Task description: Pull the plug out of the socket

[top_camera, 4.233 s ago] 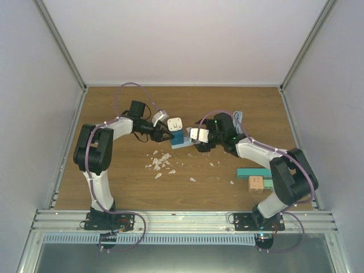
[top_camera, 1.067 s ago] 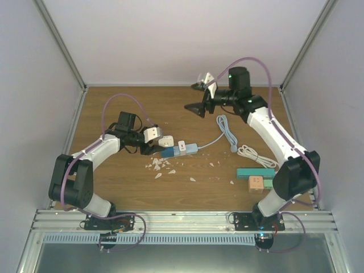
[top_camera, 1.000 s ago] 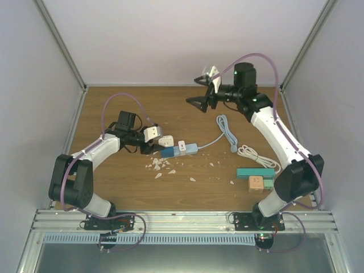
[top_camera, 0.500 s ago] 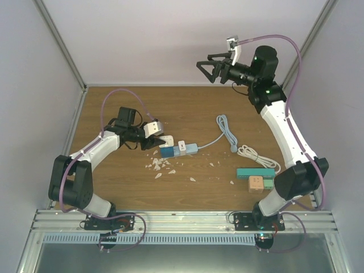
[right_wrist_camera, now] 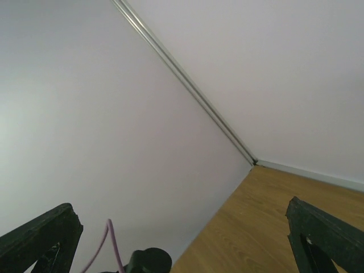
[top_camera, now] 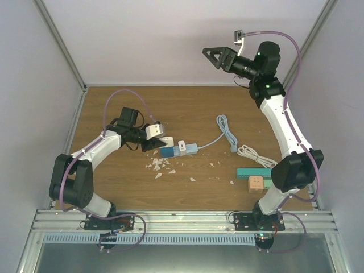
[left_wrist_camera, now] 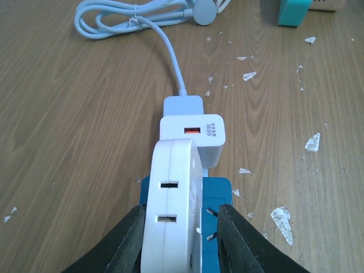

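Note:
A white plug (left_wrist_camera: pixel 173 216) sits between my left gripper's (left_wrist_camera: pixel 182 211) fingers, which are closing on it. Its two metal prongs (left_wrist_camera: pixel 210 214) show bare on its right side, over the blue socket strip (left_wrist_camera: pixel 219 196). A white 66W charger (left_wrist_camera: pixel 192 135) sits on the strip just beyond. In the top view my left gripper (top_camera: pixel 154 142) is around the plug (top_camera: pixel 164 139) at the left end of the strip (top_camera: pixel 169 152). My right gripper (top_camera: pixel 215 56) is open and empty, raised high near the back wall; its wrist view (right_wrist_camera: pixel 182 227) shows only walls and the far table.
A coiled light-blue cable (top_camera: pixel 224 126) runs from the strip's right end. A white cable (top_camera: pixel 254 152), a teal block (top_camera: pixel 254 172) and a wooden block (top_camera: pixel 256 183) lie at the right. White chips (top_camera: pixel 161 165) lie scattered in front of the strip.
My right arm has let go of the strip and swung up and back, far above the table. My left gripper stays at the strip's left end with the plug.

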`<state>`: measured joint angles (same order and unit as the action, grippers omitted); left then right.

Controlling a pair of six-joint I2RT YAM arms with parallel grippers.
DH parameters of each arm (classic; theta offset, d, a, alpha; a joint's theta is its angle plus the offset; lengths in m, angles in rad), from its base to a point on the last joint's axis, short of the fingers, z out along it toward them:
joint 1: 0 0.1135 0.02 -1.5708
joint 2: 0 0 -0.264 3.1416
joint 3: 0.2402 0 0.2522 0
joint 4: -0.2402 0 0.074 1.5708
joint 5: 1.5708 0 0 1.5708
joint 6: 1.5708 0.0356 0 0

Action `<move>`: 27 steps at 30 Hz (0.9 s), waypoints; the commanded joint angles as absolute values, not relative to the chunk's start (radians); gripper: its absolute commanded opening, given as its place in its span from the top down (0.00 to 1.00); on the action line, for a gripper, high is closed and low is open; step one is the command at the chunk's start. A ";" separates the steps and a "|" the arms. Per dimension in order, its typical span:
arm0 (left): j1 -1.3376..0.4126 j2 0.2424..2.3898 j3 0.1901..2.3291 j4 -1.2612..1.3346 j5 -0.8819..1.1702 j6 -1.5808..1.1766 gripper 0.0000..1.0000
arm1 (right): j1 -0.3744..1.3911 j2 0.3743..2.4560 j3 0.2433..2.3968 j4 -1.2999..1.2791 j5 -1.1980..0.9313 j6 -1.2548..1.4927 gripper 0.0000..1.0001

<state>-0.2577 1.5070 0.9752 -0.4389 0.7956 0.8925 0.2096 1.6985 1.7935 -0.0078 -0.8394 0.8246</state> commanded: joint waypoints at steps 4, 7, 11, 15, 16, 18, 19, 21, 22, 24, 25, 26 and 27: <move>-0.283 1.479 0.961 -0.435 0.789 0.904 0.73 | 0.190 1.713 1.818 0.108 -0.891 0.919 0.00; -0.290 1.469 0.978 -0.438 0.806 0.879 0.81 | 0.190 1.712 1.772 0.117 -0.914 0.865 0.00; -0.297 1.456 0.989 -0.456 0.824 0.891 0.84 | 0.191 1.692 1.706 0.101 -0.977 0.695 0.00; -0.297 1.446 0.988 -0.467 0.821 0.915 0.88 | 0.192 1.645 1.602 0.069 -0.997 0.471 0.00; -0.297 1.442 0.986 -0.467 0.821 0.919 0.88 | 0.193 1.632 1.575 0.058 -1.002 0.415 0.00; -0.296 1.430 0.976 -0.457 0.825 0.919 0.89 | 0.197 1.611 1.524 0.026 -1.007 0.320 0.00; -0.295 1.421 0.969 -0.445 0.828 0.918 0.90 | 0.198 1.602 1.502 0.012 -1.014 0.276 0.00; -0.296 1.412 0.953 -0.419 0.833 0.909 0.92 | 0.203 1.590 1.468 -0.029 -1.013 0.202 0.00; -0.295 1.409 0.951 -0.412 0.840 0.904 0.92 | 0.204 1.587 1.455 -0.051 -1.017 0.178 0.00; -0.293 1.408 0.954 -0.404 0.858 0.891 0.92 | 0.205 1.590 1.450 -0.091 -1.022 0.128 0.00; -0.292 1.408 0.957 -0.400 0.867 0.887 0.92 | 0.207 1.593 1.449 -0.106 -1.023 0.110 0.00; -0.292 1.408 0.958 -0.398 0.874 0.886 0.92 | 0.206 1.594 1.447 -0.120 -1.025 0.095 0.00; -0.290 1.408 0.959 -0.399 0.878 0.887 0.92 | 0.207 1.596 1.448 -0.129 -1.026 0.080 0.01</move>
